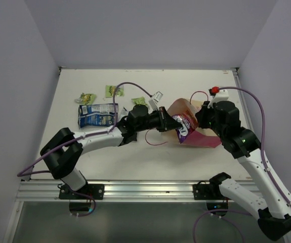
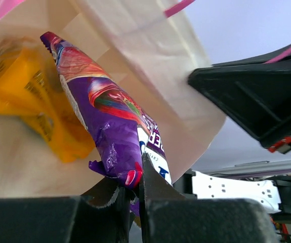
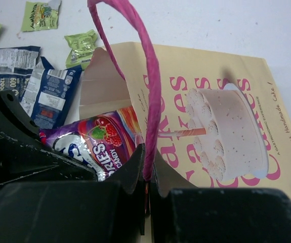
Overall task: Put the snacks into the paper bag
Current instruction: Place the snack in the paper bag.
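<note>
Left jaws were pinching the purple packet (image 2: 110, 121) halfway into the paper bag (image 3: 282, 91), right jaws clamped on its pink handle (image 3: 153, 101); next up, I reckoned, push deeper and let go.

The bag (image 3: 211, 58) is smooth matt cream paper, its cord (image 3: 148, 76) a matt pink twist. The purple packet (image 2: 110, 126), orange packet (image 2: 29, 96) and blue packets (image 1: 97, 115) are glossy crinkled film. The fingers (image 2: 196, 217) are matt black plastic, and the surface (image 1: 185, 81) is matt white.
</note>
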Robot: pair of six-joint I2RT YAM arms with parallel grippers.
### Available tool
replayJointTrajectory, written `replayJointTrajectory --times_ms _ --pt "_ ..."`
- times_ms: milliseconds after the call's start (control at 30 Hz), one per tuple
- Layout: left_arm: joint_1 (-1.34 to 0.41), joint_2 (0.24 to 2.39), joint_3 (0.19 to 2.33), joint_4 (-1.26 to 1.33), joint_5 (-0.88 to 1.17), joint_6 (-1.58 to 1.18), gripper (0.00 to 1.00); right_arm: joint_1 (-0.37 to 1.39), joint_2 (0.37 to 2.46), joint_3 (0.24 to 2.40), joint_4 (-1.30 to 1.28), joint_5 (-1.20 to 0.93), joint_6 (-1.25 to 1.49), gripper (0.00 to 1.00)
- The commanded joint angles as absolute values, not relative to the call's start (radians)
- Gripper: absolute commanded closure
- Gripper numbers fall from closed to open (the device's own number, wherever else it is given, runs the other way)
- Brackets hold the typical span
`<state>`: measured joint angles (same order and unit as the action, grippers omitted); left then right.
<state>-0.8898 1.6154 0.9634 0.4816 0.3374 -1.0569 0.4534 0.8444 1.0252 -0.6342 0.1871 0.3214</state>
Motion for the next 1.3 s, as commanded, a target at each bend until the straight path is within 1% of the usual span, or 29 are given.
replayJointTrajectory --times_ms 0,100,367,567,767,867,967,1100,1200,1267 --pt "-0.884 1.608 0.962 0.738 0.348 -1.083 1.0 0.457 0.83 1.089 -0.535 0.155 0.33 1.0" --pt "-0.877 1.655 0.976 0.784 0.377 -1.086 1.0 0.457 0.827 1.089 -0.535 0.152 0.328 1.0" --pt "-0.879 1.795 1.014 0.798 0.437 -1.097 1.0 0.457 0.828 1.083 -0.526 0.135 0.325 1.0" --pt "-0.894 1.833 1.022 0.772 0.443 -1.08 1.0 0.457 0.836 1.083 -0.515 0.124 0.328 1.0" --pt "-0.933 1.851 1.069 0.69 0.368 -1.045 1.0 0.456 0.848 1.091 -0.515 0.114 0.336 1.0" --pt "-0.942 1.874 1.129 0.599 0.342 -1.019 0.99 0.457 0.854 1.094 -0.517 0.107 0.337 1.0" --pt "-0.953 1.876 1.164 0.531 0.296 -0.993 0.95 0.456 0.854 1.1 -0.525 0.106 0.337 1.0" --pt "-0.979 1.864 1.164 0.443 0.146 -0.994 0.89 0.457 0.856 1.111 -0.534 0.11 0.339 1.0" --pt "-0.989 1.847 1.125 0.459 0.057 -1.034 0.86 0.457 0.862 1.124 -0.548 0.113 0.339 1.0" --pt "-0.997 1.865 1.14 0.462 0.051 -1.031 0.85 0.457 0.865 1.129 -0.555 0.115 0.339 1.0"
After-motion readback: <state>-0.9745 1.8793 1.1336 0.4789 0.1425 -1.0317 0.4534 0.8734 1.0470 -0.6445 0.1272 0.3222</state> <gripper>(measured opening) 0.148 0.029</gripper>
